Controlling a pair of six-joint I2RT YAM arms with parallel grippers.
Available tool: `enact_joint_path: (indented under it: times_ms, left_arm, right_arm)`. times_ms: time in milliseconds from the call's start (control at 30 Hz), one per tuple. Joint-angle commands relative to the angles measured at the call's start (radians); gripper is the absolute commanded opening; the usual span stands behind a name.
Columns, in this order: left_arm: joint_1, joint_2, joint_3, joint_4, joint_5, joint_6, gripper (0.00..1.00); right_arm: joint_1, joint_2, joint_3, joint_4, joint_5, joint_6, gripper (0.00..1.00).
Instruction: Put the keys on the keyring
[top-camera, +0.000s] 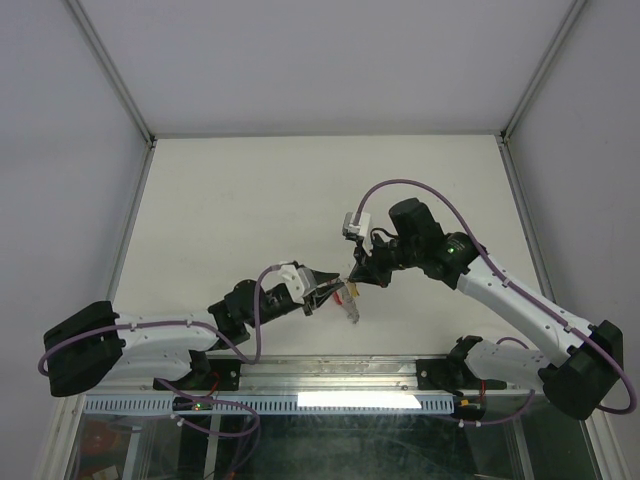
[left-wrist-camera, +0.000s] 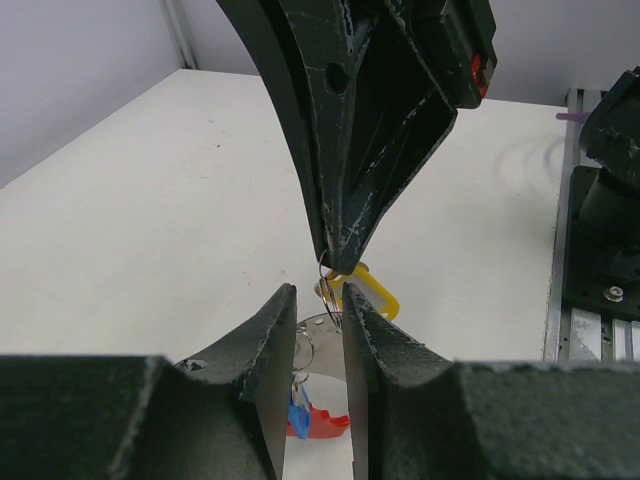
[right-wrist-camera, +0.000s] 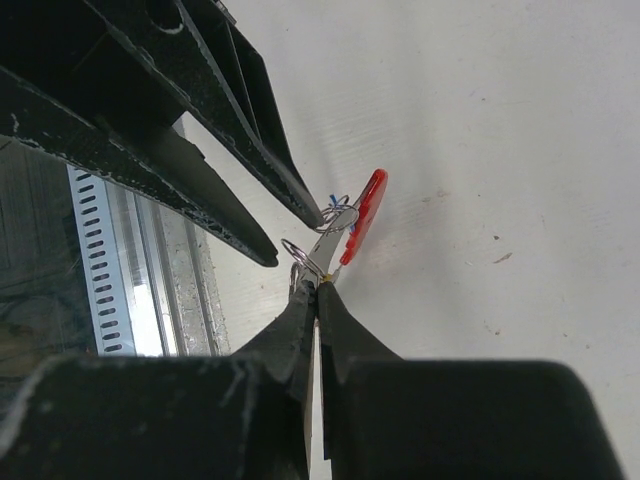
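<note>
My right gripper (right-wrist-camera: 318, 283) is shut on the yellow-headed key (left-wrist-camera: 373, 289), pinching it at the fingertips; a silvery ring (right-wrist-camera: 297, 254) sits right at them. The keyring's red tab (right-wrist-camera: 368, 213) hangs just beyond, with the blue-headed key (left-wrist-camera: 298, 411) beside it. My left gripper (left-wrist-camera: 320, 298) meets the right gripper tip to tip. Its jaws stand a narrow gap apart, and thin ring wire (left-wrist-camera: 330, 288) lies in that gap against one finger. In the top view only the right (top-camera: 357, 273) gripper holds the cluster (top-camera: 350, 298) above the table near its front edge.
The white table (top-camera: 250, 200) is walled by pale panels on three sides. A slotted metal rail (right-wrist-camera: 150, 260) runs along the near edge just below the grippers. The right arm's base (left-wrist-camera: 605, 230) stands at the right.
</note>
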Motion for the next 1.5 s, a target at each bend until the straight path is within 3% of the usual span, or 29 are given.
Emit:
enact_joint_path:
  times_ms: [0, 267, 533, 1467]
  left_arm:
    - [-0.010, 0.018, 0.046, 0.010, 0.019, -0.004, 0.23]
    - [-0.010, 0.033, 0.055, 0.000, 0.045, -0.008, 0.22]
    - [-0.009, 0.042, 0.062, 0.000, 0.044, -0.004, 0.00]
    - [-0.010, 0.000, 0.007, 0.057, 0.010, -0.001, 0.00]
  right_arm:
    - [0.006, -0.015, 0.048, 0.054, -0.002, 0.019, 0.00]
    - [0.007, -0.018, 0.044, 0.067, -0.003, 0.025, 0.00]
    - [0.007, -0.020, 0.032, 0.089, -0.006, 0.038, 0.00]
    - [-0.028, 0.037, -0.084, 0.168, 0.078, 0.167, 0.00]
